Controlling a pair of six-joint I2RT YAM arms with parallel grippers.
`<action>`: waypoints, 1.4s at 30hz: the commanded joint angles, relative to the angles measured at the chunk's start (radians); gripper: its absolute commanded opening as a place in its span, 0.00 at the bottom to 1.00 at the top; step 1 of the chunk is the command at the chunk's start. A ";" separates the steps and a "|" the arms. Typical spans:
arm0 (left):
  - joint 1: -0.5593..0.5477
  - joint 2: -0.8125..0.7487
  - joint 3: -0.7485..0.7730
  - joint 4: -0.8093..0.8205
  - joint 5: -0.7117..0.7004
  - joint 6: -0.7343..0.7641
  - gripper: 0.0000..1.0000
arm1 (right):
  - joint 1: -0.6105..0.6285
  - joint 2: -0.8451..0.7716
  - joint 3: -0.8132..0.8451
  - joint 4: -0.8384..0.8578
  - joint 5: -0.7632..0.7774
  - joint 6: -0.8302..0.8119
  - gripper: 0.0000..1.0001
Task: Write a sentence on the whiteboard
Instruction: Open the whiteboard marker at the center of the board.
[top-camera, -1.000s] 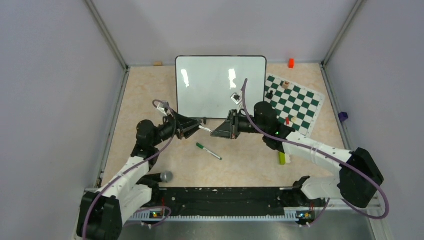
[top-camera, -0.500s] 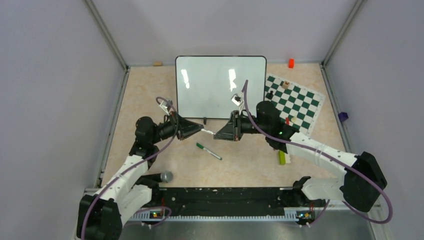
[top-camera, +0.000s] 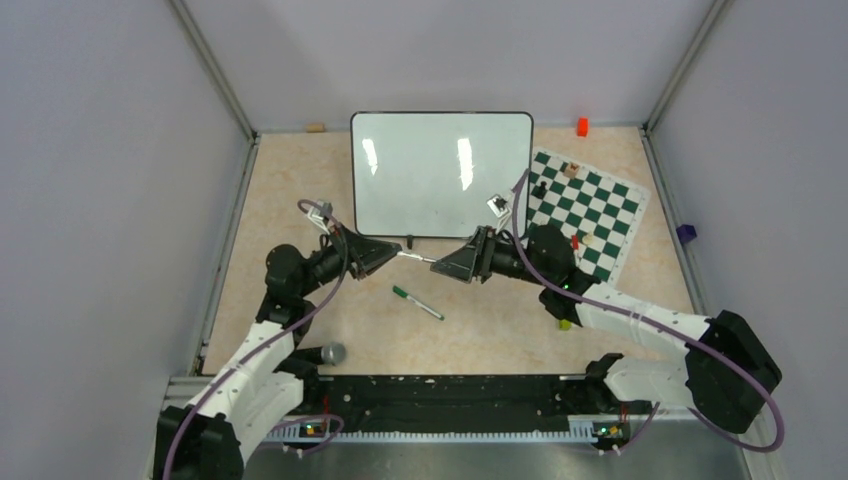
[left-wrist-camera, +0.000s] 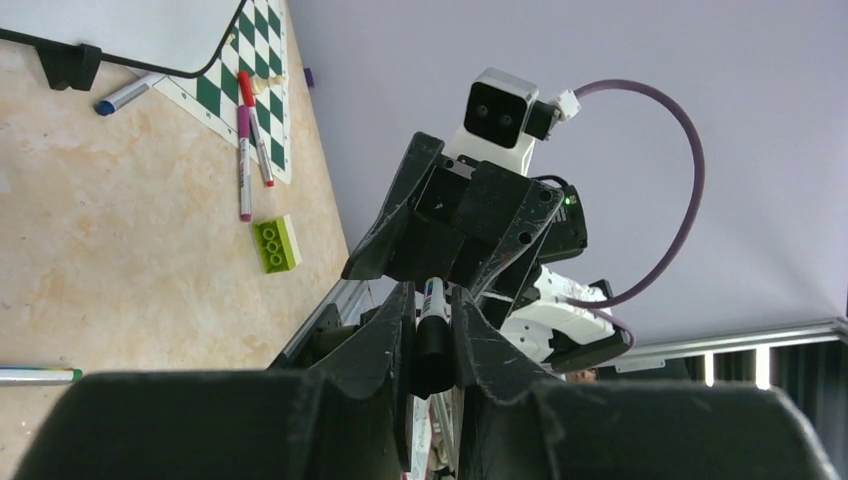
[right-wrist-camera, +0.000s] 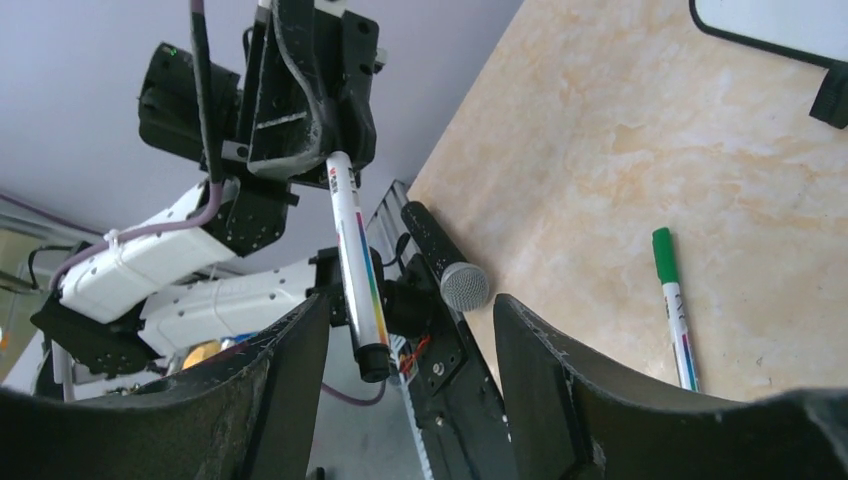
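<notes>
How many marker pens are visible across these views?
5: one white-barrelled pen in the left gripper, one green-capped on the table, one blue-capped by the whiteboard foot, purple and red by the green-and-white chess mat. Others may be hidden.

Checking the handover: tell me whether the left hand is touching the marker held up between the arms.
Touching. The left wrist view shows the left hand clamped on the marker, a finger pressed against each side of its dark end.

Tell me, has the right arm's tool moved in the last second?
Yes. The right tool has backed off rightward, away from the whiteboard's foot toward the chess mat.
</notes>
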 joint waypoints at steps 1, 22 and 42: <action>0.004 0.000 -0.021 0.090 -0.054 -0.042 0.00 | 0.009 -0.033 -0.009 0.216 0.083 0.084 0.60; 0.003 0.050 -0.039 0.179 0.003 -0.115 0.00 | 0.095 0.165 0.068 0.391 0.076 0.134 0.43; 0.003 0.066 -0.013 0.144 0.014 -0.087 0.00 | 0.094 0.202 0.137 0.284 0.023 0.104 0.26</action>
